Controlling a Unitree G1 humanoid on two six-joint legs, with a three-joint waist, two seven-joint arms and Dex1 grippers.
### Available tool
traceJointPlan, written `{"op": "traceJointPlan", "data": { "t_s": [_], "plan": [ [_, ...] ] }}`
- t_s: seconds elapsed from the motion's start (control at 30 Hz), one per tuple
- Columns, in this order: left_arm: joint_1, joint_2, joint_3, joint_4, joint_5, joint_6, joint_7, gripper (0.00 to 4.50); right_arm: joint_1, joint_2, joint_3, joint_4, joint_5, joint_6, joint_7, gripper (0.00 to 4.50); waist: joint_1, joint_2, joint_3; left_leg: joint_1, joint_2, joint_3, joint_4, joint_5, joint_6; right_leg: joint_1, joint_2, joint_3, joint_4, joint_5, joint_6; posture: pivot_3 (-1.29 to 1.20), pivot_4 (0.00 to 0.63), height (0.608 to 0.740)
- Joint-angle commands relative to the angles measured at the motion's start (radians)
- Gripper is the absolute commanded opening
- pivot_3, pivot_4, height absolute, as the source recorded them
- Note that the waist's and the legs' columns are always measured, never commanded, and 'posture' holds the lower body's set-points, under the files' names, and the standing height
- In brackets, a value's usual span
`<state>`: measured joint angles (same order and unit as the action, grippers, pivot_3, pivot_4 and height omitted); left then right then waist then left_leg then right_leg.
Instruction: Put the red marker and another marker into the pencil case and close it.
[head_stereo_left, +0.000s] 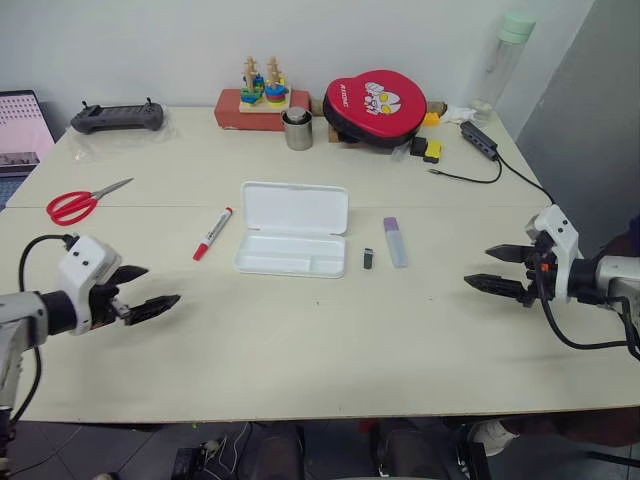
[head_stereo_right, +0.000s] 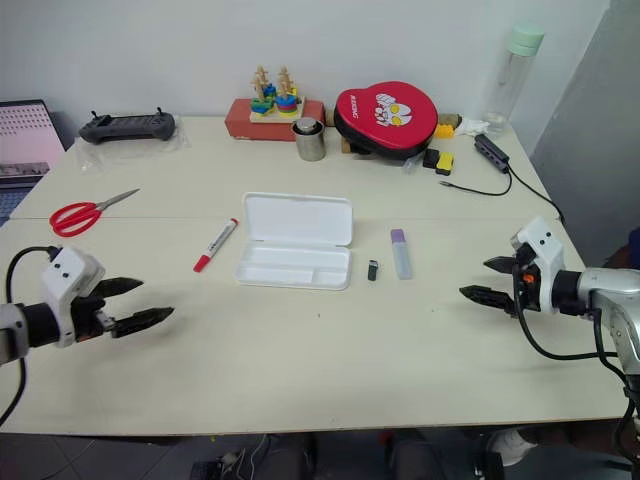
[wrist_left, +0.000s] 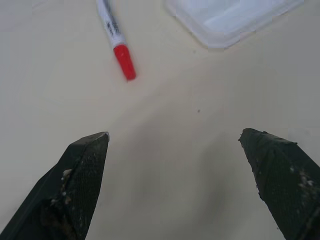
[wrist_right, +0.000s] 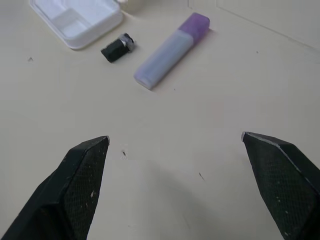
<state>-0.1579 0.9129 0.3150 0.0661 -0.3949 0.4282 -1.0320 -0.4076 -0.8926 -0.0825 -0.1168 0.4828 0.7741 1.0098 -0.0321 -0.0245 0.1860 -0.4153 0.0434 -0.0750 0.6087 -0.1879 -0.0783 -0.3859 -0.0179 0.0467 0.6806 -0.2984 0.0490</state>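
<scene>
Head view: case (head_stereo_left: 292, 228) lies lid-up mid-table, red marker (head_stereo_left: 212, 233) just left, lavender marker (head_stereo_left: 395, 242) right past black piece (head_stereo_left: 368, 259). Left gripper (head_stereo_left: 140, 292), right gripper (head_stereo_left: 495, 268) both spread, empty, well apart from markers.
Left wrist: red cap nearest, case corner beyond.
Right wrist: lavender marker ahead.

Left wrist view: red marker (wrist_left: 116, 39) cut off at frame edge — cap end visible, tail gone; label print too blurred to read. Pencil case (wrist_left: 231, 17) shows one corner only, rest out of frame. Right wrist view: pencil case corner only too. Head views: laptop (head_stereo_left: 22, 130) cropped at edge, screen content illegible. Small black piece (head_stereo_left: 368, 259) beside case — too small to identify.
</scene>
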Motion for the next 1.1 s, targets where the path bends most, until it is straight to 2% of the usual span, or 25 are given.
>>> {"op": "traceJointPlan", "data": {
  "t_s": [0.03,0.17,0.33,0.5,0.7,1.03,1.1],
  "plan": [
    [-0.107,-0.112,-0.058,-0.119,-0.055,-0.015,0.056,4.5,-0.107,0.074,0.125,-0.047,-0.01,-0.026,0.031,4.46,0.0,-0.001,0.0,0.0,0.0,0.0,0.001,0.0,0.0,0.0,0.0,0.0,0.0,0.001,0.0,0.0,0.15,0.74],
    [-0.201,-0.248,-0.067,-0.178,-0.116,-0.027,0.118,4.5,-0.208,0.187,0.254,0.024,-0.069,-0.07,0.032,4.46,0.0,-0.001,-0.001,-0.001,0.001,-0.001,0.002,0.0,0.0,0.0,0.002,0.001,0.0,0.003,0.0,0.0,0.15,0.74],
    [-0.221,-0.301,-0.089,-0.255,-0.156,0.0,0.137,4.5,-0.319,0.338,0.397,0.157,-0.188,-0.163,0.01,4.46,-0.006,-0.001,-0.001,-0.001,0.001,-0.001,0.002,0.0,0.0,0.0,0.003,0.001,0.0,0.005,-0.004,0.0,0.15,0.74],
    [-0.212,-0.281,-0.07,-0.286,-0.189,0.037,0.137,4.5,-0.414,0.476,0.474,0.3,-0.269,-0.225,0.004,4.46,-0.009,-0.001,-0.001,-0.001,0.001,-0.002,0.001,0.0,0.0,0.0,0.004,0.001,0.0,0.005,-0.005,0.0,0.15,0.74],
    [-0.149,-0.192,-0.045,-0.33,-0.221,0.11,0.111,4.5,-0.501,0.606,0.535,0.505,-0.368,-0.306,-0.005,4.46,-0.011,-0.001,-0.001,0.0,0.001,-0.003,0.001,0.0,0.0,0.0,0.004,0.0,0.0,0.006,-0.005,0.0,0.15,0.74],
    [-0.123,-0.144,0.004,-0.358,-0.257,0.138,0.129,4.5,-0.523,0.68,0.571,0.676,-0.476,-0.33,-0.012,4.46,-0.001,-0.002,-0.001,0.0,0.001,-0.003,0.001,0.0,0.0,0.0,0.004,0.0,0.001,0.006,-0.005,0.0,0.15,0.74],
    [-0.115,-0.14,0.007,-0.364,-0.26,0.14,0.13,4.5,-0.533,0.691,0.572,0.722,-0.502,-0.356,-0.032,4.1,0.0,-0.002,-0.001,0.0,0.001,-0.003,0.001,0.0,0.0,0.0,0.004,0.0,0.001,0.006,-0.005,0.0,0.15,0.74]
  ]
}}
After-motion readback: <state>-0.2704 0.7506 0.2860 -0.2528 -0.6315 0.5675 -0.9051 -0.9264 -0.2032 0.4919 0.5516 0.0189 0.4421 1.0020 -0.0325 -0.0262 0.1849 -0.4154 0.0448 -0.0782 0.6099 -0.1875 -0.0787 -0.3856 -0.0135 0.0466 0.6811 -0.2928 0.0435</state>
